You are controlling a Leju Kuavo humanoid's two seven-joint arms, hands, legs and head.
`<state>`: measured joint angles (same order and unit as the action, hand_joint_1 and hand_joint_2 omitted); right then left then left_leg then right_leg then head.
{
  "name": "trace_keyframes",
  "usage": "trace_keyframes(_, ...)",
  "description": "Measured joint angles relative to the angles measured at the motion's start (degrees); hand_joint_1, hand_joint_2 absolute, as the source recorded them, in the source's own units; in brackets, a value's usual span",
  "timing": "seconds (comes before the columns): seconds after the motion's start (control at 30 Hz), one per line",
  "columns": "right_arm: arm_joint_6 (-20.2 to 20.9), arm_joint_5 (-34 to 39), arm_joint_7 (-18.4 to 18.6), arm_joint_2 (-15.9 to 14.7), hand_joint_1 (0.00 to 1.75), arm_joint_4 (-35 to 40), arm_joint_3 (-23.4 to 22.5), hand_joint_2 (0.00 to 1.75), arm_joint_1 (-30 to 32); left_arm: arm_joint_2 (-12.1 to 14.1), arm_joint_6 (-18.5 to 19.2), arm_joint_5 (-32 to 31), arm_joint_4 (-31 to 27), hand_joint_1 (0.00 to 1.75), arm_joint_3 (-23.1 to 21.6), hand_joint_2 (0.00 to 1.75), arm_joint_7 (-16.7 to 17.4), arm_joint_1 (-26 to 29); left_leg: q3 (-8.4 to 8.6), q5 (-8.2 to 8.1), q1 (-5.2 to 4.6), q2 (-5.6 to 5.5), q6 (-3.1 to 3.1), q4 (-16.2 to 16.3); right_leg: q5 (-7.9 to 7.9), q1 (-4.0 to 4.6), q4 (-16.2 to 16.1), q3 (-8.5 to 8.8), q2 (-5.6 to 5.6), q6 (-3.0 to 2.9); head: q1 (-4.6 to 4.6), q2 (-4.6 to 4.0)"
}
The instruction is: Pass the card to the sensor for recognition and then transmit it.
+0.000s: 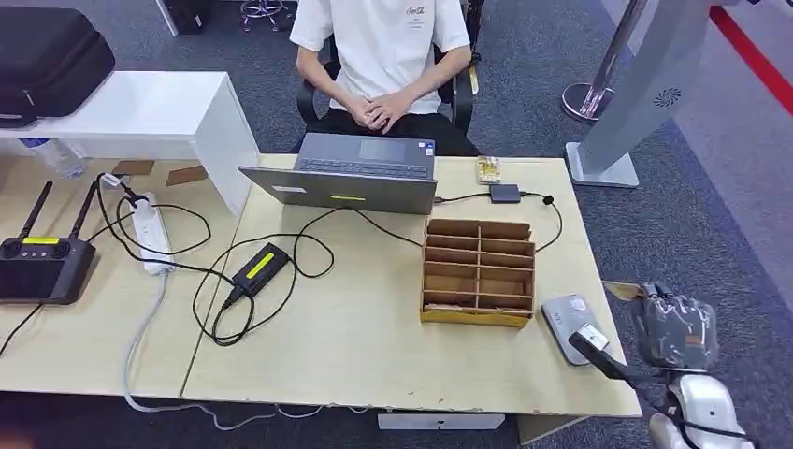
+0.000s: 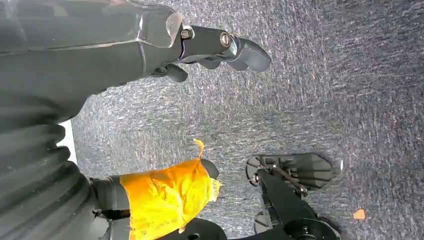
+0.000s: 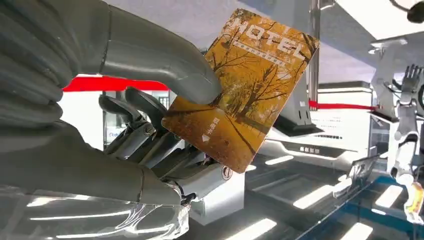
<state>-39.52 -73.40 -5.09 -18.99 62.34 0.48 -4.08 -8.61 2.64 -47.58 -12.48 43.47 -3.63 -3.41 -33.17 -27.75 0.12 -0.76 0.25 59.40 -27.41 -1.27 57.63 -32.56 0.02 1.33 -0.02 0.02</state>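
Observation:
A golden card (image 3: 245,85) printed with autumn trees and the word MOTEL is pinched between the thumb and fingers of my right hand (image 3: 150,130). In the head view, that right hand (image 1: 675,329) hovers just off the table's right front corner. The card (image 1: 622,289) shows edge-on above it. The grey rounded sensor (image 1: 566,323) lies on the table to the left of the hand, a short way from the card. My left hand (image 2: 100,55) hangs over the carpet with its fingers apart and nothing in them.
A cardboard compartment box (image 1: 479,271) stands beside the sensor. Behind it are a laptop (image 1: 351,178) and a seated person (image 1: 379,56). Cables, a black adapter (image 1: 260,268), a power strip (image 1: 151,234) and a controller (image 1: 42,267) lie on the left.

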Motion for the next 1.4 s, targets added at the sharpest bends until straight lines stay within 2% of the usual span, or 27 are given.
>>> trace_keyframes(0.5, 0.0, -2.4, -2.8, 4.7, 1.75, -4.6, -3.9, 1.75, 0.6, 0.0, 0.1, -0.3, 0.0, 0.0, 0.1, 1.75, 0.0, 0.0, 0.0, 0.0, 0.01, 0.01, 0.0, 0.0, -0.01, 0.0, 0.0, -0.01, 0.01, -0.01, 0.0, 0.0)
trace_keyframes(1.0, -0.1, -3.8, -4.4, 7.1, 1.75, -7.5, -6.7, 1.75, 0.8, 0.0, 0.1, -0.9, 0.0, 0.0, 0.1, 1.75, 0.3, 0.0, -0.01, 0.0, 0.0, 0.02, 0.0, 0.0, -0.01, 0.0, 0.0, -0.01, 0.02, -0.01, 0.0, 0.0)
trace_keyframes(1.17, -0.1, -3.2, -5.9, 7.5, 1.75, -6.3, -8.2, 1.75, 0.7, 0.0, 0.3, -1.5, 0.0, 0.0, 0.2, 1.75, 0.5, 0.0, -0.02, 0.0, 0.0, 0.02, 0.0, 0.0, -0.01, 0.0, 0.0, -0.01, 0.02, -0.01, 0.0, 0.0)
trace_keyframes(1.4, -0.1, 0.0, -5.1, 6.8, 1.75, -1.6, -8.2, 1.75, -1.0, 0.0, 0.5, -2.4, 0.0, 0.0, 0.6, 1.75, 0.5, -0.1, -0.02, 0.0, 0.0, 0.04, 0.0, 0.0, 0.0, -0.01, 0.0, -0.01, 0.03, -0.01, 0.0, 0.0)
